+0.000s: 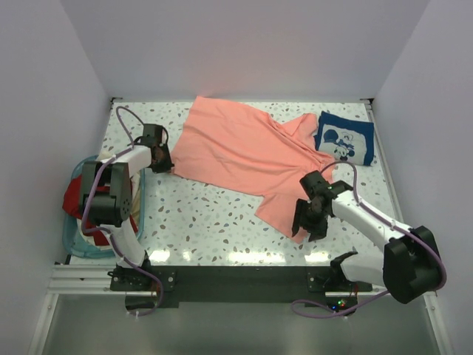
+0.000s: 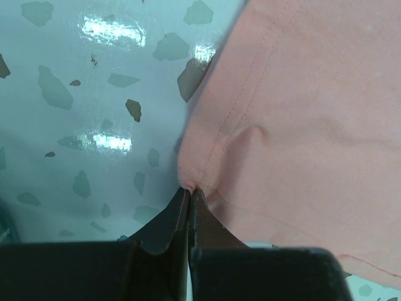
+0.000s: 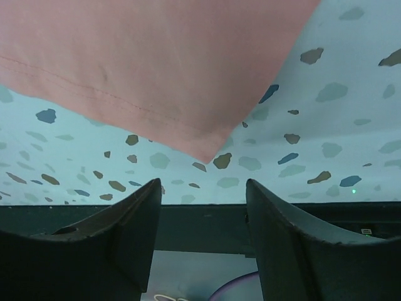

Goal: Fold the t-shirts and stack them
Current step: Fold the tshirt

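Holding dark red t-shirt [image 1: 72,198]: teal basket [image 1: 80,248]

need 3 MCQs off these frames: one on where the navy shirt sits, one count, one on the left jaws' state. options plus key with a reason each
1. Where does the navy t-shirt lie?
A. Hanging from the right jaws
B. Under the left arm
C. At the far right of the table, beside the salmon-pink t-shirt

2. How many shirts lie on the table outside the teal basket?
A. Two
B. Four
C. None

3. How do the left jaws stand?
A. Wide open over bare table
B. Shut on the salmon-pink t-shirt's hem
C. Shut on the navy t-shirt

Key:
1 C: the top view shows it in that far right corner, next to the pink sleeve.
2 A: only the pink and the navy shirts lie on the tabletop.
3 B: the left wrist view shows them pinched together on the pink hem.
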`<state>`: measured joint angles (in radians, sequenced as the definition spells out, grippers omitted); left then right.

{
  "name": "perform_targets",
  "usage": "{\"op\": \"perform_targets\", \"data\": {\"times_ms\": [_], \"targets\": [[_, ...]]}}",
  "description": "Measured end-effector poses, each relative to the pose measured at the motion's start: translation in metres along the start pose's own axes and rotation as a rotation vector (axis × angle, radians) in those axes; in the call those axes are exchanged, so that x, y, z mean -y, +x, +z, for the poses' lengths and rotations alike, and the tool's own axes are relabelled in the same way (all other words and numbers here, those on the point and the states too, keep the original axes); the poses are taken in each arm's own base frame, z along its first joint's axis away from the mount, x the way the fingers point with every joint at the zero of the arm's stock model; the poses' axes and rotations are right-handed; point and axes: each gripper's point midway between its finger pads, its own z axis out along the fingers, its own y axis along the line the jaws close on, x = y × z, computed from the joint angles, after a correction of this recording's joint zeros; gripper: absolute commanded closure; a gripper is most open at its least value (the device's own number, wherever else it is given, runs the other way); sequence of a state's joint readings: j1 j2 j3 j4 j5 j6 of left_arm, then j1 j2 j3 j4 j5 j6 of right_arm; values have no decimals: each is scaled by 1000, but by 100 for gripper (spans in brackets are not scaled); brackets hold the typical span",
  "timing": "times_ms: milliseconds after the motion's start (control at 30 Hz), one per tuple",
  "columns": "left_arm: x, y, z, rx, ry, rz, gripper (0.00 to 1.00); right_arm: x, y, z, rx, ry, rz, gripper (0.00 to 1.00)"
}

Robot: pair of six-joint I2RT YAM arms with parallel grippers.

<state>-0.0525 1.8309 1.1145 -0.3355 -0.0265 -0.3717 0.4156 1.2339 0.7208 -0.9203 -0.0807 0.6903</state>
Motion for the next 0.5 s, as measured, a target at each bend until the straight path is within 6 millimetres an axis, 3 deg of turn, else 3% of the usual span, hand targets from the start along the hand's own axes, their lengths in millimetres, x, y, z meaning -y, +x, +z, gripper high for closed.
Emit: {"op": "perform_targets", "data": {"times_ms": [267, 500], "targets": [[2, 6, -3, -27, 21, 16, 100, 6, 19, 19, -41, 11, 69, 48], [3, 7, -4, -37, 36, 19, 100, -4, 9, 26, -4, -20, 114, 53]]}}
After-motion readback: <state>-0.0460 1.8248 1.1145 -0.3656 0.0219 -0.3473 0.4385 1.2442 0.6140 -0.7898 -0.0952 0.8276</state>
